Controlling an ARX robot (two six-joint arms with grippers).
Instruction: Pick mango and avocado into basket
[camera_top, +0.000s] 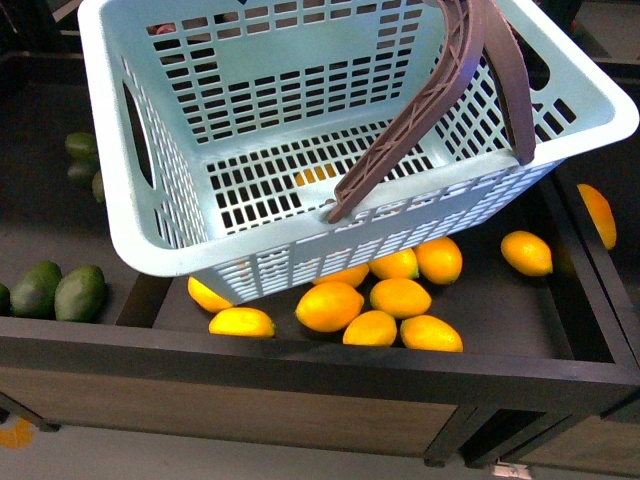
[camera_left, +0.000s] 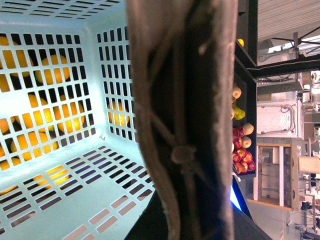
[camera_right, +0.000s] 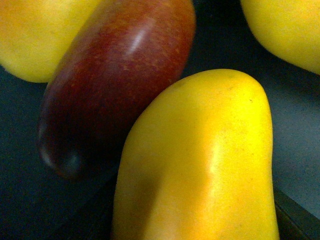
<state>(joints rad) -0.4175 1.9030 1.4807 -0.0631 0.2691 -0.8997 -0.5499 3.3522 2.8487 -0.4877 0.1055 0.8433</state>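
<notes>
smooth yellow-orange oval mango (camera_right: 200, 160) fills the right wrist view, right up against the lens, lying on a dark surface. right gripper only partly visible at the bottom corners, so cannot tell how open it is or whether it holds anything. dark red oval fruit (camera_right: 115, 85) lies touching the mango's side. another yellow fruit (camera_right: 40, 35) sits just past the red one, and a third yellow fruit (camera_right: 285, 30) lies apart across a dark gap.

left wrist view: ribbed brown plastic handle (camera_left: 185, 120) very close, blocking the middle of the frame. left gripper only partly seen at the bottom, on either side of the handle, cannot tell its state. past the handle is the inside of the light turquoise slotted plastic basket (camera_left: 115, 20), with yellow fruit showing through the slots. beside it, a dark shelf of small red and pale fruits (camera_left: 242, 150).

front view: basket (camera_top: 150, 230) sits tilted over a dark-walled display bin (camera_top: 300, 365), cannot tell if they touch. its two brown arched handles (camera_top: 420, 110) run up out of frame. under and just beside its lower edge is a cluster of yellow mangoes (camera_top: 330, 305) in the bin, several touching. a lone mango (camera_top: 526, 252) lies apart to the right. two dark green oval avocados (camera_top: 80, 292) lie side by side in the next compartment on the left, outside the basket. more dark green fruit (camera_top: 82, 148) lies farther back on the left. an orange-yellow fruit (camera_top: 598, 213) lies past the right divider.
</notes>
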